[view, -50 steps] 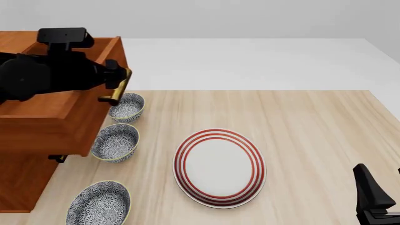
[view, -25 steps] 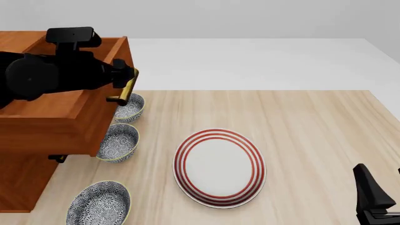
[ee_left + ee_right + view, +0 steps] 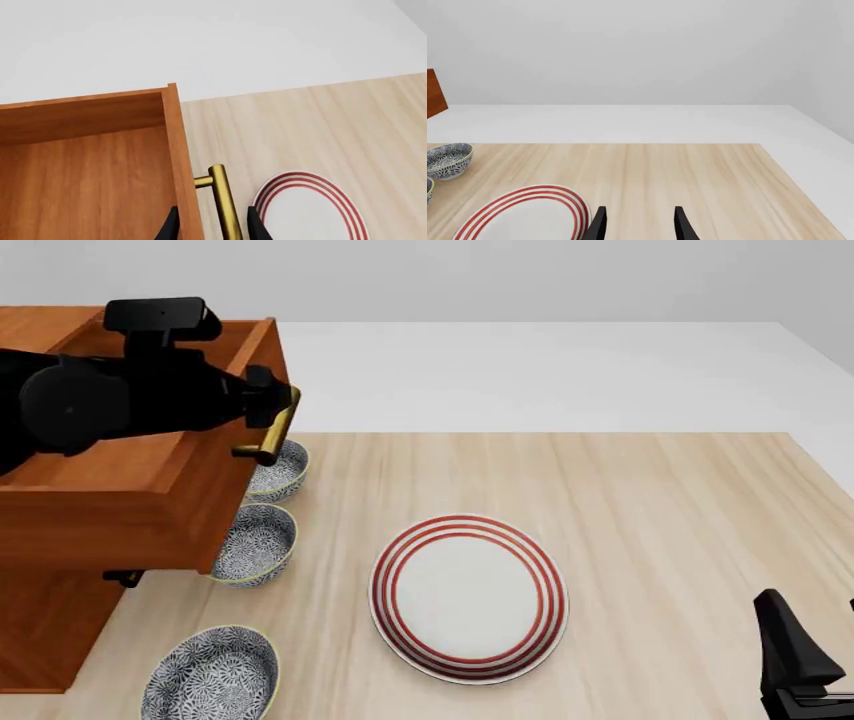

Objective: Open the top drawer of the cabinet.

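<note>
Bench [image 3: 667, 500]: pale wood, cabinet [image 3: 40, 630] at its left edge. Top drawer [image 3: 120, 490] stands pulled out toward the bench middle, overhanging two of the three patterned bowls [image 3: 247, 545] lined along the cabinet front; inside bare wood. Striped plate [image 3: 467, 595], white with red rings, lies near bench centre, apart from the bowls. Left gripper [image 3: 212, 227] reaches over the drawer, fingers either side of the brass handle [image 3: 223, 205], pinching it together with the front panel's top edge. Right gripper [image 3: 639, 225] low at the near right corner, jaws spread, nothing between them.
</note>
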### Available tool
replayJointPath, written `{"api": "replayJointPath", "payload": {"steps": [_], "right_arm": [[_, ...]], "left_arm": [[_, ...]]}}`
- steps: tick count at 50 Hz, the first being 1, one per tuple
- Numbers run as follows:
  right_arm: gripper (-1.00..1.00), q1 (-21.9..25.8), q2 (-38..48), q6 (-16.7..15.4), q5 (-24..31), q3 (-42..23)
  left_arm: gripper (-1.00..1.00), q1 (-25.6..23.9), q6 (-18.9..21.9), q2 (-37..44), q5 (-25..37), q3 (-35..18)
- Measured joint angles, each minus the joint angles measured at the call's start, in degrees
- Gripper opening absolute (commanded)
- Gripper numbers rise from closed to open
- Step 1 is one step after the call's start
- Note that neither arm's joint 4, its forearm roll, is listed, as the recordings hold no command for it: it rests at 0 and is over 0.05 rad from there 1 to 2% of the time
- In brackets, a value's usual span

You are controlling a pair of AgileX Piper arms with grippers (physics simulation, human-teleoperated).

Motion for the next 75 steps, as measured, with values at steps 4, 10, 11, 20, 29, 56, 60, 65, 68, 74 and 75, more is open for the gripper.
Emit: {"api": "replayJointPath", "payload": {"steps": [4, 10, 11, 20, 29, 56, 60, 65, 68, 74, 75], "right_arm": [[1.0, 0.0, 0.0, 0.0, 0.0, 0.0], [1.0, 0.0, 0.0, 0.0, 0.0, 0.0], [1.0, 0.0, 0.0, 0.0, 0.0, 0.0], [1.0, 0.0, 0.0, 0.0, 0.0, 0.0], [1.0, 0.0, 0.0, 0.0, 0.0, 0.0], [1.0, 0.0, 0.0, 0.0, 0.0, 0.0], [1.0, 0.0, 0.0, 0.0, 0.0, 0.0], [1.0, 0.0, 0.0, 0.0, 0.0, 0.0], [1.0, 0.0, 0.0, 0.0, 0.0, 0.0], [1.0, 0.0, 0.0, 0.0, 0.0, 0.0], [1.0, 0.0, 0.0, 0.0, 0.0, 0.0]], "left_arm": [[1.0, 0.0, -0.1, 0.0, 0.0, 0.0], [1.0, -0.1, -0.2, 0.0, 0.0, 0.0], [1.0, -0.1, -0.2, 0.0, 0.0, 0.0], [1.0, -0.3, -0.2, 0.1, 0.4, -0.2], [1.0, -0.5, 0.2, 0.5, 1.9, -1.0], [1.0, -0.9, 3.0, 1.1, 8.6, -3.7], [1.0, -0.9, 3.3, 1.0, 9.4, -4.0], [1.0, -1.0, 3.6, 0.8, 10.5, -4.6], [1.0, -0.9, 3.7, 0.6, 11.1, -5.0], [1.0, -0.9, 4.0, 0.2, 12.3, -6.1], [1.0, -0.9, 4.0, 0.1, 12.6, -6.4]]}}
